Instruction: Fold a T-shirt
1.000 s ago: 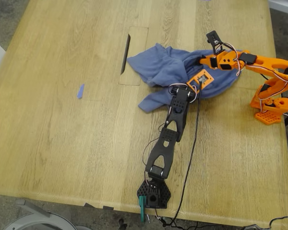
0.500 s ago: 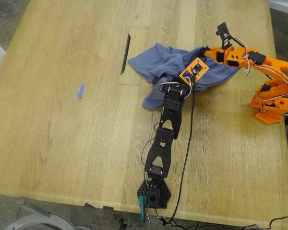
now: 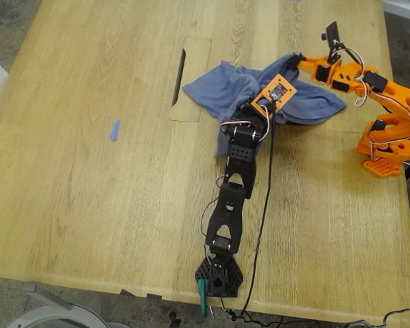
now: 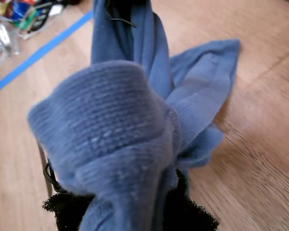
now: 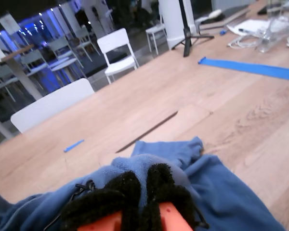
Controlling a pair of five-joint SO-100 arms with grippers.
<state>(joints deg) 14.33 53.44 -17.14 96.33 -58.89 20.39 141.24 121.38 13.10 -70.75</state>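
The slate-blue T-shirt (image 3: pixel 225 92) lies bunched on the wooden table (image 3: pixel 89 205), right of middle in the exterior view; its print is hidden. My first gripper (image 3: pixel 257 108), on the black arm, is shut on a thick fold of the shirt (image 4: pixel 115 139), which drapes over its jaws (image 4: pixel 135 211). My second gripper (image 3: pixel 295 63), on the orange arm, is shut on the shirt's far edge. In the second wrist view its black foam pads (image 5: pixel 120 190) pinch the blue cloth (image 5: pixel 216 192). Both hold the cloth.
A tiny blue scrap (image 3: pixel 114 130) lies at the exterior view's left. A cable slot (image 3: pixel 178 76) sits just left of the shirt. The orange arm's base (image 3: pixel 386 147) stands at the right edge and the black arm's base (image 3: pixel 219 277) at the near edge. Blue tape (image 5: pixel 250 67) marks the table.
Both grippers have moved toward the exterior view's top with the cloth. The shirt's lower flap has been dragged up and the bundle has stretched between them.
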